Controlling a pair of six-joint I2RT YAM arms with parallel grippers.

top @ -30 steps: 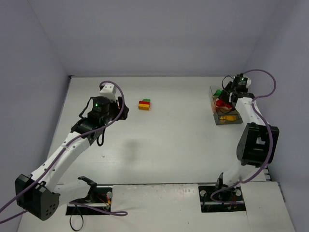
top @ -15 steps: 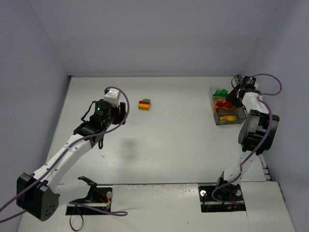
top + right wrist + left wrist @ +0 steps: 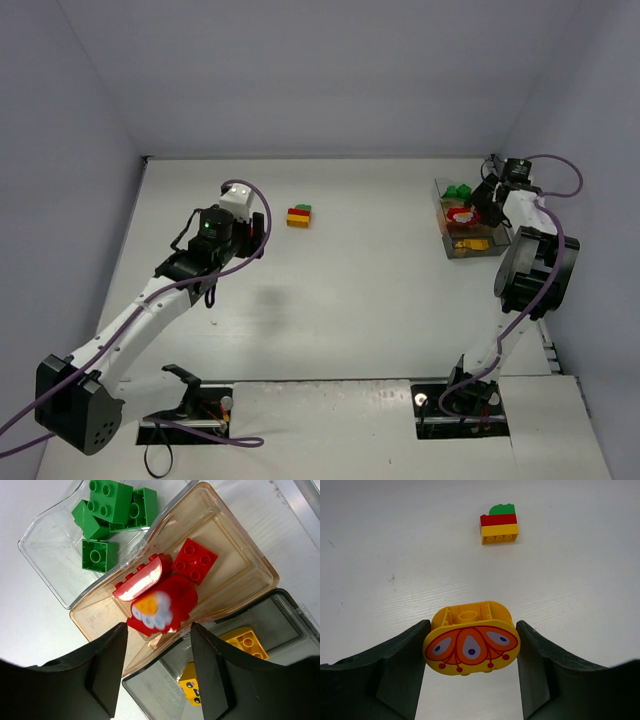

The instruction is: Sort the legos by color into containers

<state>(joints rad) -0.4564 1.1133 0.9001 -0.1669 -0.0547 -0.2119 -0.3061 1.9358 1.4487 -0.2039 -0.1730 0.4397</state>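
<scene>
— Legos [image 3: 111, 500], entry by entry: where is each one lying?
— Containers [image 3: 235, 587], sitting at the far right of the bench [image 3: 580, 605]. Green bricks [image 3: 95, 556] are lying in the clear compartment, red bricks [image 3: 195, 561] in the amber one, yellow bricks [image 3: 245, 640] in the dark grey one. A red rounded piece [image 3: 160, 607] with a white and yellow print is lying among the red, touching a glossy red arched brick [image 3: 140, 577].
— And the tools?
— Right tool [image 3: 159, 626] is hanging over the amber compartment, spread wide and gripping nothing. Left tool [image 3: 471, 640] is clamping a yellow rounded brick [image 3: 471, 652] over the bench. The brick is showing its hollow underside and a print of orange petals with blue-white dots.
— Anything loose?
— One stack [image 3: 499, 524], in green, red and yellow layers, is lying out on the bench beyond the left tool.
</scene>
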